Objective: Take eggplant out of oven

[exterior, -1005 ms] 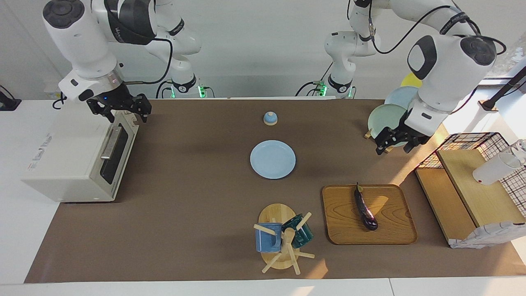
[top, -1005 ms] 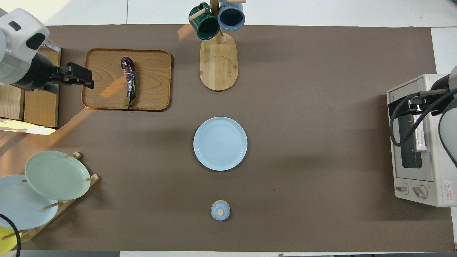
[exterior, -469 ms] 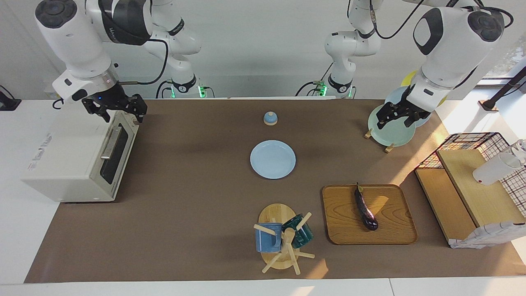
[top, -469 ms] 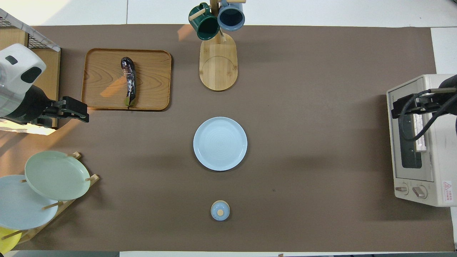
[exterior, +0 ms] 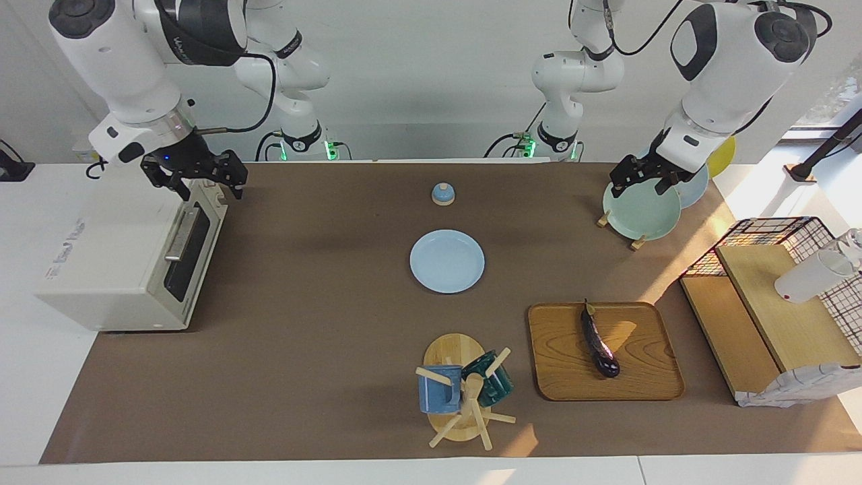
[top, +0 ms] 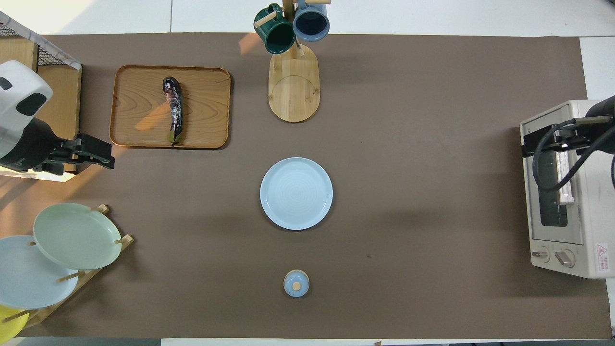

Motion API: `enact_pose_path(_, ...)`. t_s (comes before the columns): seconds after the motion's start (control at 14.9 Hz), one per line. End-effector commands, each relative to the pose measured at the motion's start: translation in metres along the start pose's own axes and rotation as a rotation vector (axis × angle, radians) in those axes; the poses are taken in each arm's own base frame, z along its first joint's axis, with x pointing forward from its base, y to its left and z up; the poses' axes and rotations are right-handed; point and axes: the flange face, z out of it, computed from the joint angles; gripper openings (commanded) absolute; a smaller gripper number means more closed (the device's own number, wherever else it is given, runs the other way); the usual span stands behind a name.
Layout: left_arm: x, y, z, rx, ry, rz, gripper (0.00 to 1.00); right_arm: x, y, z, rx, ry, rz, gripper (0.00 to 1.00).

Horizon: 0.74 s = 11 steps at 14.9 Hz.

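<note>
The dark purple eggplant (exterior: 599, 340) lies on a wooden tray (exterior: 640, 384), far from the robots toward the left arm's end; it also shows in the overhead view (top: 173, 109). The cream-white oven (exterior: 114, 263) stands at the right arm's end with its glass door closed; it also shows in the overhead view (top: 584, 259). My right gripper (exterior: 207, 187) hangs open and empty over the oven's top front edge, also seen from overhead (top: 533, 144). My left gripper (exterior: 640, 185) is open and empty, raised over the green plate (exterior: 640, 214), also seen from overhead (top: 106, 161).
A light blue plate (exterior: 447, 261) lies mid-table, with a small blue domed lid (exterior: 442, 194) nearer the robots. A mug tree (exterior: 465, 394) with two mugs stands beside the tray. A plate rack (top: 91, 276) and a wire-and-wood shelf (exterior: 774, 316) stand at the left arm's end.
My left gripper has risen and drawn back from beside the tray to over the plate rack. My right gripper has shifted slightly above the oven. The eggplant has not moved.
</note>
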Motion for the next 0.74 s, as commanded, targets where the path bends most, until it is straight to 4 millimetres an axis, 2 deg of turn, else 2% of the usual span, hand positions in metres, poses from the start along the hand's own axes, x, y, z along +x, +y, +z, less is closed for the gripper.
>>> enact_pose_path(0.0, -0.0047, 0.0032, -0.0089, 0.045, -0.007, 0.012, 1.00, -0.0024, 0.0014, -0.0039, 0.021, 0.016, -0.013, 1.00)
enact_pose_path(0.27, -0.0058, 0.0069, -0.0134, 0.050, 0.007, 0.018, 1.00, -0.0020, 0.0003, -0.0042, 0.016, 0.018, -0.018, 1.00)
enact_pose_path(0.67, -0.0045, -0.0016, -0.0165, 0.044, 0.019, 0.011, 1.00, -0.0017, 0.0004, -0.0044, 0.014, 0.021, -0.019, 1.00)
